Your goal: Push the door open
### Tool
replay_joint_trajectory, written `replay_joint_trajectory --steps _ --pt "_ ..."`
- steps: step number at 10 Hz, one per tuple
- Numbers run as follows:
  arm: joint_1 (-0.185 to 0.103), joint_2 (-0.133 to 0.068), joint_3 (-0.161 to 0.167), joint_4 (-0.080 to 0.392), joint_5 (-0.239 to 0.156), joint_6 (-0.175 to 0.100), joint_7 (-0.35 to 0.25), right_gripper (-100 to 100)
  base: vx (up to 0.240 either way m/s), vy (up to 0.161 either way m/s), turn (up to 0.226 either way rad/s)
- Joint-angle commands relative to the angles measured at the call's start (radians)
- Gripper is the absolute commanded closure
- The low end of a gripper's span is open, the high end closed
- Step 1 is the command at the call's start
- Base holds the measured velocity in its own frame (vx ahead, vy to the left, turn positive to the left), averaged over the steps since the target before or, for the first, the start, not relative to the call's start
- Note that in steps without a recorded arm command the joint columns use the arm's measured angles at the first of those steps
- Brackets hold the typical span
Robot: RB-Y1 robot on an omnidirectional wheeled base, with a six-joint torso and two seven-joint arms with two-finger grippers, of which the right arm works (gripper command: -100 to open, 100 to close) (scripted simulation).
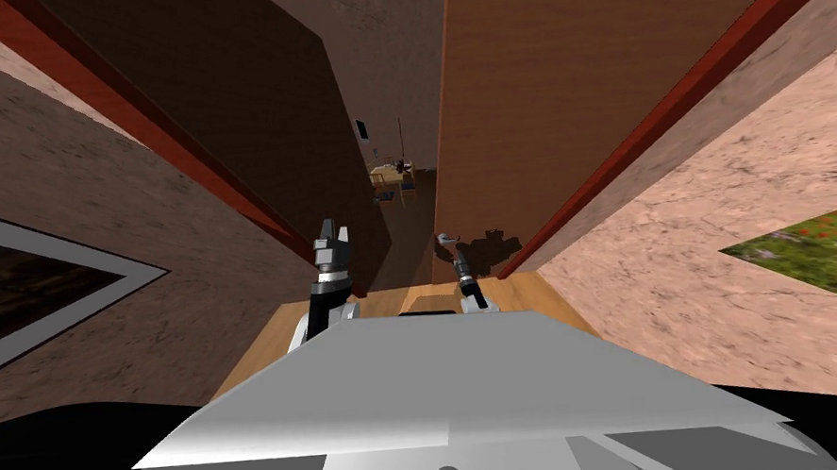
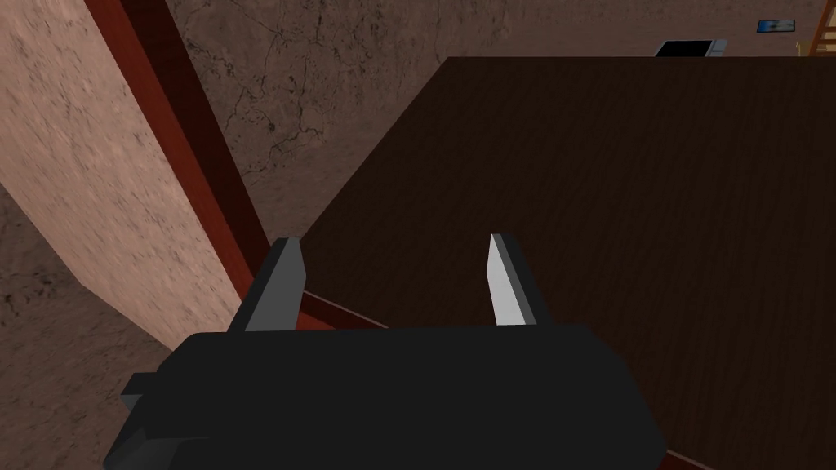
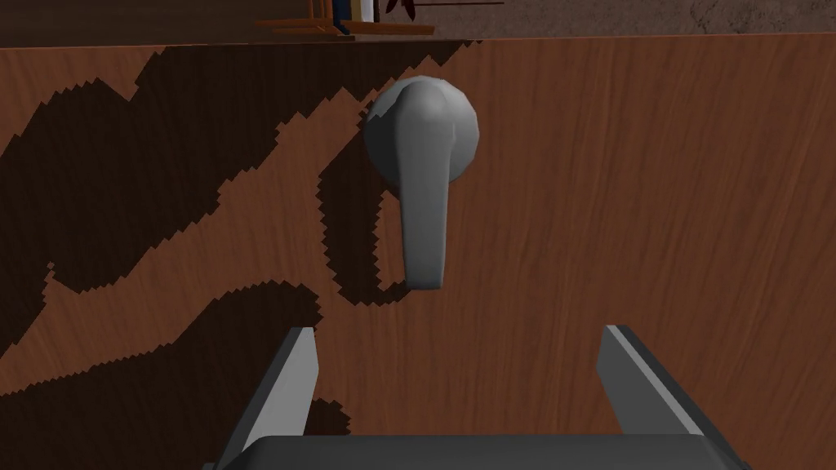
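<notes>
Right gripper [image 3: 459, 330] faces the brown wood-grain door [image 3: 653, 204], fingers spread wide, nothing between them. Smooth grey lever handle [image 3: 424, 188] sits on that door just ahead of the fingertips: round boss with a flat tapered lever running toward the gripper, clear of both blades. Jagged dark shadow [image 3: 122, 163] lies across the door face beside the handle.

In the head view the door [image 1: 565, 91] stands ajar, its broad face toward me. The narrow gap beside its free edge shows a small pale table [image 1: 389, 171] well beyond. Red-brown frame strip [image 1: 680, 100] runs along the door's far side, rough pinkish plaster wall [image 1: 762, 178] past that. Light plank floor [image 1: 257, 355] below the door.

Left gripper [image 2: 393, 239] is across the gap from the door, fingers also wide and empty, pointed at a dark brown grained panel [image 2: 612, 204]. Another red-brown strip [image 2: 188, 147] and cracked plaster [image 2: 90, 179] border that panel
</notes>
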Motion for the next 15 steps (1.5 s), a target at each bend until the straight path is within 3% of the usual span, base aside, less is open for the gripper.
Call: replay_joint_trajectory --steps 1,9,10,15 --pt "-0.001 -0.001 -0.003 0.004 -0.001 -0.004 0.001 -100 0.196 0.006 0.036" --pt "-0.004 0.006 -0.018 0.025 -0.003 -0.019 0.003 -100 0.178 0.009 0.024" --pt "-0.004 0.006 -0.018 0.025 -0.003 -0.019 0.003 100 -0.007 0.0 -0.004" --pt "-0.004 0.006 -0.018 0.025 -0.003 -0.019 0.003 100 -0.007 -0.001 0.003"
